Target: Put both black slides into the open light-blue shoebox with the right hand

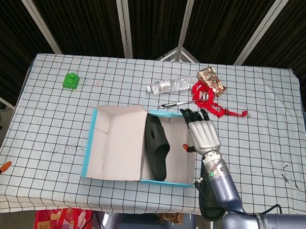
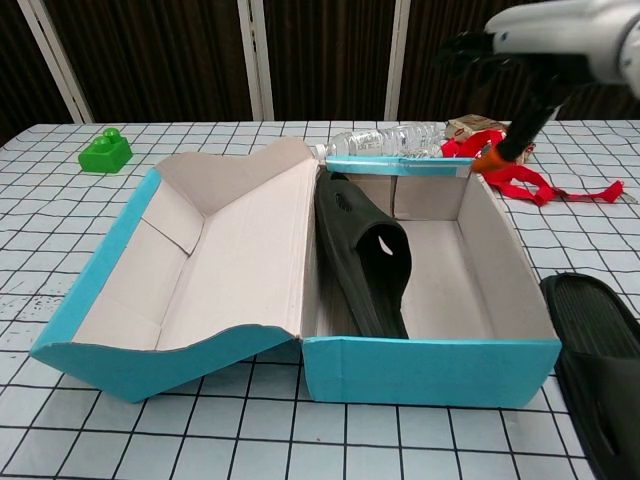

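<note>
The open light-blue shoebox (image 1: 90, 142) (image 2: 430, 370) lies on the checked table with its lid folded out to the left. One black slide (image 1: 155, 147) (image 2: 365, 255) leans on its edge against the box's left inner wall. The second black slide (image 2: 598, 345) lies on the table just right of the box; in the head view my right arm mostly hides it. My right hand (image 1: 202, 134) (image 2: 530, 45) hovers empty above the box's right side, fingers spread. My left hand is partly in sight at the left edge of the head view.
Behind the box lie a clear water bottle (image 1: 169, 85) (image 2: 385, 140), a pen (image 1: 176, 103), a red strap (image 1: 212, 104) (image 2: 530, 185) and a gold wrapper (image 1: 211, 79). A green block (image 1: 70, 80) (image 2: 105, 152) sits far left. An orange-tipped finger of my left hand (image 1: 0, 169) pokes in at the left edge.
</note>
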`<state>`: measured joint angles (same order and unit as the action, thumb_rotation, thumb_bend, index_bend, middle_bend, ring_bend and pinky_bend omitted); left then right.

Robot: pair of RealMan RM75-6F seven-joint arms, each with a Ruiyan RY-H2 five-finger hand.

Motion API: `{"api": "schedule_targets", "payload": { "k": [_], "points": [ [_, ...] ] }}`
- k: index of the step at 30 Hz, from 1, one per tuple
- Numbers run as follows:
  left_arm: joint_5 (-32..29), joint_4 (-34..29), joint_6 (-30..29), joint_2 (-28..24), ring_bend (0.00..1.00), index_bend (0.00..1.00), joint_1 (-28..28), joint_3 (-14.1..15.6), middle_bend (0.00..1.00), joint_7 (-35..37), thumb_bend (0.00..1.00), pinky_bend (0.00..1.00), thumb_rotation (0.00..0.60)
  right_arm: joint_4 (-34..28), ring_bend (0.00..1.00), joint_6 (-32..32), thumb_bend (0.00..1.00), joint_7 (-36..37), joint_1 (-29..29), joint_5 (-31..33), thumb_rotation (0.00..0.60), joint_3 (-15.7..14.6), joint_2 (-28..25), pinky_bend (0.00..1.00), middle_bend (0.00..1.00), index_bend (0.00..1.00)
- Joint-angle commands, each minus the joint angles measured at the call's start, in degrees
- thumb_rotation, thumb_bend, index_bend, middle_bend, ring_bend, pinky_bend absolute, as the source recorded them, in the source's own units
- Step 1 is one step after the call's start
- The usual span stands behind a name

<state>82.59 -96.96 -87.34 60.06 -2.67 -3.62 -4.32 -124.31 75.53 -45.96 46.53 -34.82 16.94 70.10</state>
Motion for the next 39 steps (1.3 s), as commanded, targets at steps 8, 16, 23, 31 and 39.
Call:
{"api": "schedule_targets", "payload": {
  "k": [8, 16, 23, 31, 39],
  "points": [
    [-0.4, 0.1, -0.5, -0.1, 0.0, 0.11, 0.2, -0.4, 0.0, 0.7, 0.17, 0.0, 0.6, -9.7, 0.15, 3.9, 0.21, 16.2, -22.0, -23.7, 0.6, -12.9, -24.3, 0.07, 0.12, 0.09],
    [1.1, 0.9, -3.9, 0.9, 0.0, 0.11, 1.1, -1.1, 0.0, 2.2, 0.17, 0.0, 0.6, -0.1, 0.15, 8.9, 0.21, 28.4, -36.4, -45.4, 0.6, -24.8, -25.0, 0.07, 0.12, 0.09],
    [0.4, 1.0, -3.2, 0.5, 0.0, 0.11, 1.1, -1.1, 0.0, 2.8, 0.17, 0.0, 0.6, 5.7, 0.15, 11.8, 0.21, 33.4, -43.3, -51.7, 0.6, -28.7, -19.2, 0.07, 0.12, 0.09],
    [0.2, 0.6, -2.6, 0.0, 0.0, 0.1, 1.1, -1.0, 0.0, 2.9, 0.17, 0.0, 0.6, 11.3, 0.14, 11.9, 0.21, 32.2, -47.1, -53.9, 0.6, -29.6, -11.5, 0.07, 0.12, 0.09],
    [-0.2, 0.4, -2.2, -0.1, 0.0, 0.1, 1.1, -1.1, 0.0, 2.6, 0.17, 0.0, 0.6, 13.8, 0.12, 9.6, 0.21, 27.9, -48.0, -54.4, 0.6, -29.0, -5.3, 0.07, 0.12, 0.09]
  ]
}}
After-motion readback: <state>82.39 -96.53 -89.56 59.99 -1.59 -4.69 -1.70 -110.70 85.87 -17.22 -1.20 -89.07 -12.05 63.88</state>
